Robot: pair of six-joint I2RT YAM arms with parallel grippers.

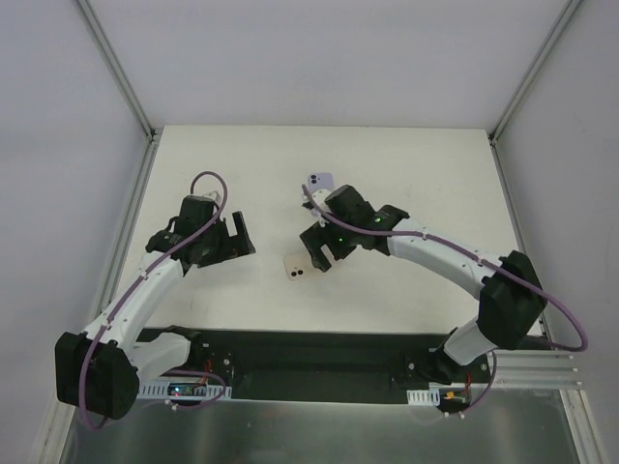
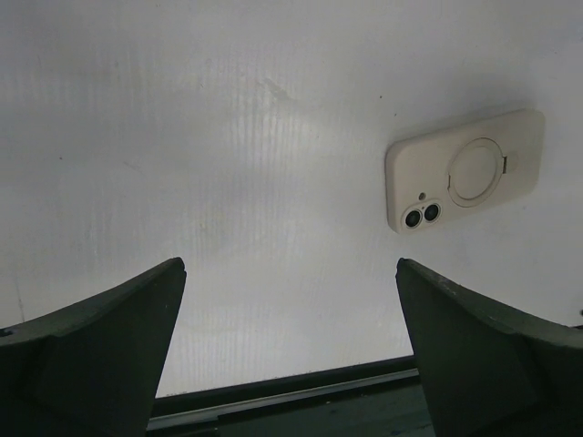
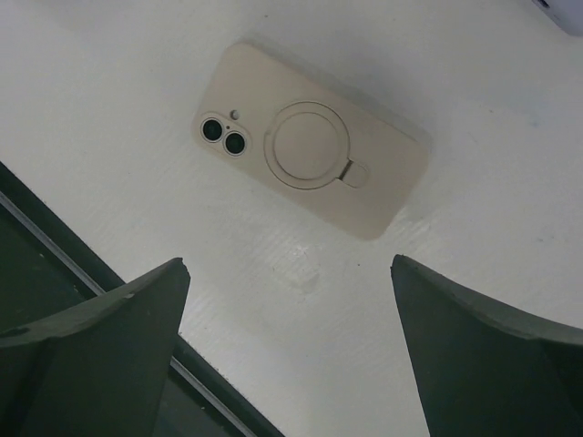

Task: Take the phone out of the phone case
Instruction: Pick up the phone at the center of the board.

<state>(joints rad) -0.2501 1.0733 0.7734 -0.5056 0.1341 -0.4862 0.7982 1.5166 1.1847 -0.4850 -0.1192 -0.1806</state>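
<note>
A cream phone case (image 1: 298,266) lies back up on the white table, its round ring on top and two dark lenses showing in its camera cut-out. It also shows in the left wrist view (image 2: 466,169) and the right wrist view (image 3: 311,137). My right gripper (image 1: 319,249) hovers just right of and above it, open and empty, with the case beyond its fingertips in the wrist view (image 3: 290,273). My left gripper (image 1: 239,237) is open and empty to the case's left, and in its wrist view (image 2: 290,273) the case lies ahead to the right.
A lavender phone-like object (image 1: 320,181) lies behind the right gripper, and its corner shows at the top right of the right wrist view (image 3: 565,7). The table's black front edge (image 1: 309,340) runs just below the case. Grey walls enclose the table.
</note>
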